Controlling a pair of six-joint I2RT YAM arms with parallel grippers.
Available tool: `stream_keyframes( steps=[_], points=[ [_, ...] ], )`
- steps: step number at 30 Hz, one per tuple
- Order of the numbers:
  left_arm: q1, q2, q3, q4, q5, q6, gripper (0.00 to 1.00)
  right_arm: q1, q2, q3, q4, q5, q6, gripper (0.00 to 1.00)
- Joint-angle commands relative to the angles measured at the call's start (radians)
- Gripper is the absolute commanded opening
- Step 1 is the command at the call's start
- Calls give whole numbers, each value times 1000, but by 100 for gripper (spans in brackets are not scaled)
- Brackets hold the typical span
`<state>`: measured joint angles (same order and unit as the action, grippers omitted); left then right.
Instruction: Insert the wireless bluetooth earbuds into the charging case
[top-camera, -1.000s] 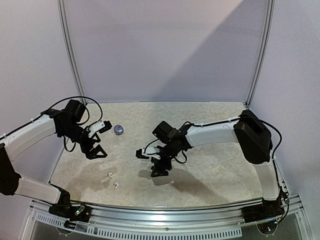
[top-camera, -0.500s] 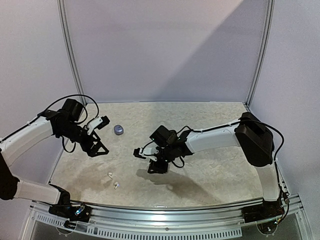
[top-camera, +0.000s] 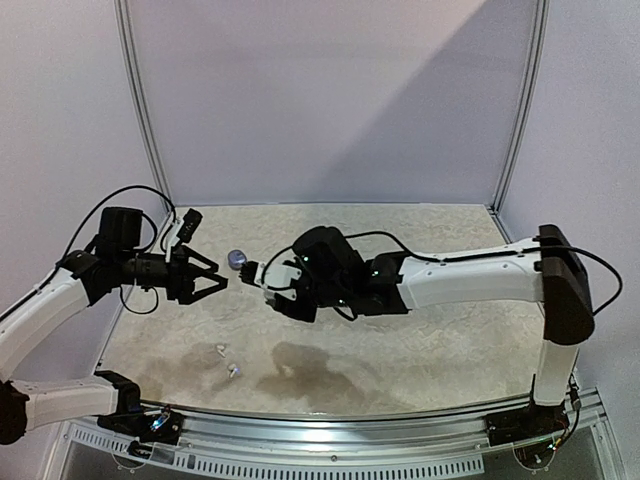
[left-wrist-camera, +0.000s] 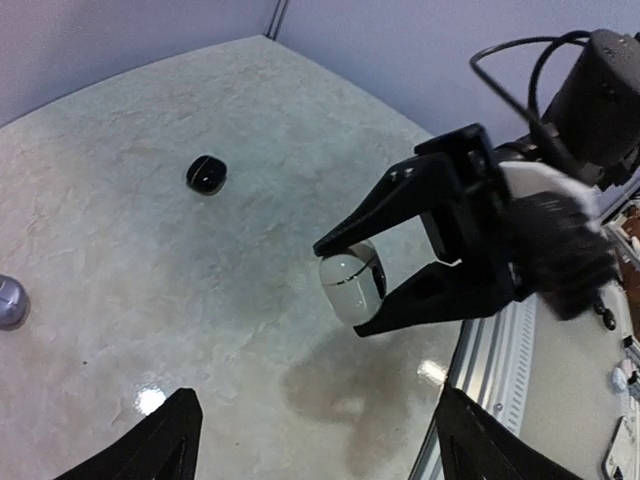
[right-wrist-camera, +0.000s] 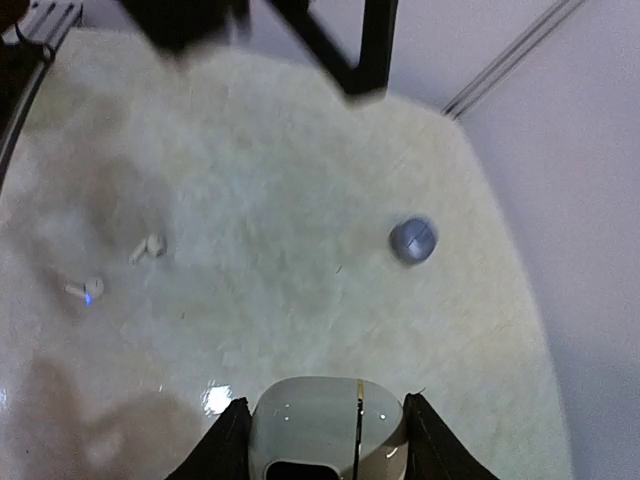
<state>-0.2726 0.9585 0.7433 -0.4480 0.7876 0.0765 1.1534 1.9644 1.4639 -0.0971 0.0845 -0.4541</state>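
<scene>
From above, we see the left tool (top-camera: 215, 280) and the right tool (top-camera: 252, 272) raised over the bench (top-camera: 450, 340), tips pointing at each other and close together. A lavender case (top-camera: 237, 260) sits on the bench just behind the gap between them. The white earbuds (top-camera: 219, 350) lie side by side near the front left, well apart from both tools. In the left wrist view, our left tool's fingers (left-wrist-camera: 165, 440) are spread wide with nothing between them. Ahead, the right tool is clamped on a white case (left-wrist-camera: 350, 283) held above the bench, and a black case (left-wrist-camera: 207, 174) rests farther back. In the right wrist view, the white case sits gripped between the right tool's fingers (right-wrist-camera: 225, 440). Below it, the earbuds lie loose on the bench, outside any case.
</scene>
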Motion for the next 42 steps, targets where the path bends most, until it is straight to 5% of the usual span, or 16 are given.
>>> stream_keyframes(
  steps=[1,5,14,21,23,25,32,37,42],
  points=[
    [-17,-40,-46,236,185,-168,87,107,-77,31,220,175,-221,31],
    [-23,-72,-57,285,211,-218,88,157,-35,101,226,251,-339,29],
    [-36,-127,-96,330,296,-216,60,195,35,226,236,290,-410,26],
    [-44,-143,-102,325,275,-214,21,209,57,259,234,278,-430,25],
    [-45,-146,-104,316,275,-206,1,210,61,262,239,275,-433,25],
    [-44,-152,-101,306,274,-202,0,210,61,259,244,278,-424,31],
    [-40,-174,-95,241,251,-92,0,206,-2,197,192,295,-238,97],
    [-38,-206,-64,66,305,272,0,142,-102,187,-47,-34,72,98],
    [-38,-209,-47,-54,320,492,0,79,-128,188,-95,-267,363,84]
  ],
)
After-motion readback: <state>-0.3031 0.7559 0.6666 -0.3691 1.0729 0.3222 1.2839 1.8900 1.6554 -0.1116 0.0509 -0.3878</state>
